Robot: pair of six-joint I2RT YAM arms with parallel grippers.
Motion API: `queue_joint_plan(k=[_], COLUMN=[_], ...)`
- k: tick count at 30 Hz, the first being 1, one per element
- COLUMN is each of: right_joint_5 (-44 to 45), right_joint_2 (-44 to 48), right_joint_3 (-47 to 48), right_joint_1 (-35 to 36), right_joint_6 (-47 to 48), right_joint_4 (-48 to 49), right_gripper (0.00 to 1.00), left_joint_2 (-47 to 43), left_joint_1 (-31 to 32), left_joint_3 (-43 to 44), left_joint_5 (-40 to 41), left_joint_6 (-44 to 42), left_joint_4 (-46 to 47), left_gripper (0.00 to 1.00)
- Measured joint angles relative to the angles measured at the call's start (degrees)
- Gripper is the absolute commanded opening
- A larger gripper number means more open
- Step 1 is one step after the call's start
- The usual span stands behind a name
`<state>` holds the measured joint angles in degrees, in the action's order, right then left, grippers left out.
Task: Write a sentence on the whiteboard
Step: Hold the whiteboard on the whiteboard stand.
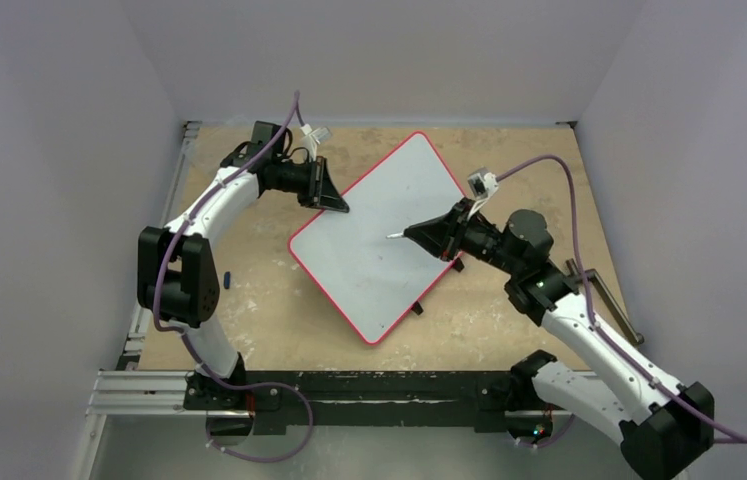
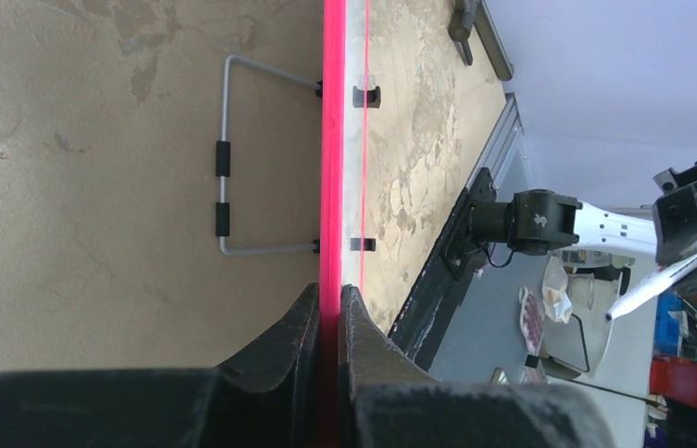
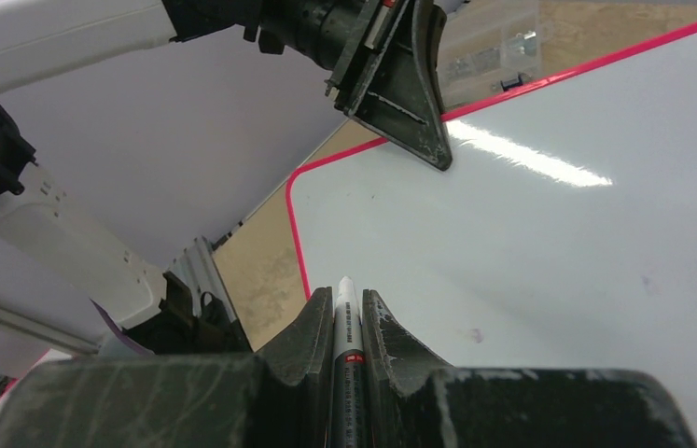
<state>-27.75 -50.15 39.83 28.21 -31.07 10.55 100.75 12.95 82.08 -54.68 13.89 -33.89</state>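
Red-rimmed, glossy white whiteboard (image 1: 374, 250) sits askew on the mottled tan desk (image 1: 519, 160); the left hand (image 1: 337, 203) pinches its far-left rim, the right hand (image 1: 417, 235) clamps a slim white marker (image 3: 345, 322).

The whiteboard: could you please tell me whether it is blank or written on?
Blank. The whiteboard shows only faint smudges in the overhead and right wrist views, and no words anywhere.

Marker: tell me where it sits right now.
The marker is pinched between the fingers of the right gripper; in the top view its tip sits over the whiteboard's middle, right of the left gripper.
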Motion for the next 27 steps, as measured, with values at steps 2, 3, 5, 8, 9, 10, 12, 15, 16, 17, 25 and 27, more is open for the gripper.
queue_joint_plan(k=[2, 3, 5, 8, 9, 10, 12, 15, 16, 17, 25, 27], right_joint_5=[1.53, 2.56, 4.22, 6.21, 7.32, 7.74, 9.01, 10.73, 11.17, 11.74, 12.94, 13.2], right_joint_2=[-1.99, -3.21, -5.4, -8.48, -9.92, -10.86, -13.07, -17.18, -18.56, -19.91, -26.84, -27.91], right_joint_3=[0.0, 0.0, 0.0, 0.0, 0.0, 0.0, 0.04, 0.7, 1.09, 1.6, 6.23, 7.21], right_joint_1=[2.43, 3.91, 6.19, 9.03, 10.14, 10.73, 12.28, 14.97, 15.85, 16.65, 20.59, 20.92], right_joint_6=[0.79, 1.4, 2.34, 3.52, 3.87, 4.13, 4.39, 5.05, 5.27, 5.44, 6.69, 6.8], right_joint_4=[1.92, 3.08, 5.14, 7.96, 9.27, 10.05, 11.82, 14.29, 14.84, 15.3, 18.8, 19.32], right_gripper=[0.0, 0.0, 0.0, 0.0, 0.0, 0.0, 0.0, 0.0, 0.0, 0.0, 0.0, 0.0], left_joint_2=[-0.15, -0.26, -0.42, -0.57, -0.61, -0.63, -0.68, -0.72, -0.72, -0.72, -0.81, -0.81], left_joint_1=[0.15, 0.24, 0.33, 0.46, 0.48, 0.52, 0.57, 0.63, 0.63, 0.63, 0.7, 0.7], left_joint_3=[0.09, 0.11, 0.11, 0.11, 0.11, 0.13, 0.2, 0.22, 0.22, 0.22, 0.22, 0.22], left_joint_5=[0.26, 0.46, 0.74, 1.05, 1.11, 1.14, 1.22, 1.36, 1.36, 1.38, 1.53, 1.53], left_joint_6=[0.0, 0.0, 0.0, 0.02, 0.0, 0.02, 0.02, 0.02, 0.02, 0.02, 0.02, 0.02], left_joint_4=[-0.07, -0.04, -0.09, -0.11, -0.11, -0.11, -0.13, -0.13, -0.13, -0.13, -0.15, -0.15], left_gripper=[0.0, 0.0, 0.0, 0.0, 0.0, 0.0, 0.0, 0.0, 0.0, 0.0, 0.0, 0.0])
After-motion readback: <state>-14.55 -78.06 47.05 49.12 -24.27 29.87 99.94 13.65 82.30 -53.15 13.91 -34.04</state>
